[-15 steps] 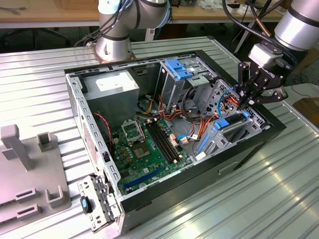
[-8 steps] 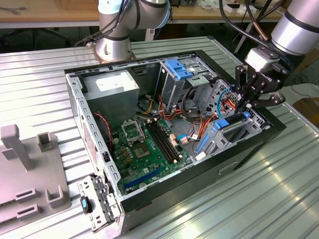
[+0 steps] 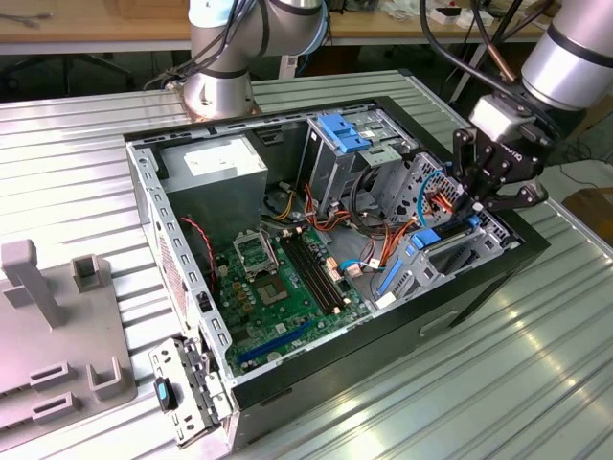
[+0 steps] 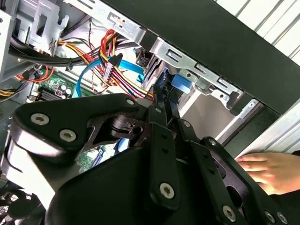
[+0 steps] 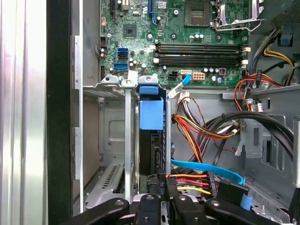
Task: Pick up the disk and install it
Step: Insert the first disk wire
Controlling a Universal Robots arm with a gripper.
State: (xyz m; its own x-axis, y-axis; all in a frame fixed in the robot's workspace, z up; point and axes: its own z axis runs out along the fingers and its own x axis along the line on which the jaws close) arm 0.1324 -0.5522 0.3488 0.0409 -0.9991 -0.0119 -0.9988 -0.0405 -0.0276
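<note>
The disk (image 5: 151, 140) stands on edge in a slot of the grey drive cage (image 5: 112, 136), at the front end of the open computer case (image 3: 479, 278). It has a dark body and a blue carrier rail and tab at its far end. In the exterior view the disk's blue rails (image 3: 428, 238) show in the cage at the right. My gripper (image 5: 163, 183) is at the disk's near end, fingers drawn together and pinching its edge. In the second wrist view the gripper (image 4: 164, 101) reaches into the cage beside a blue tab (image 4: 181, 85).
Orange, yellow and red power wires (image 5: 197, 133) and a blue flat cable (image 5: 206, 169) run close beside the slot. The motherboard (image 3: 287, 278) lies on the case floor. A person's hand (image 4: 269, 171) rests outside the case wall. A grey fixture (image 3: 57, 326) stands at the exterior view's left.
</note>
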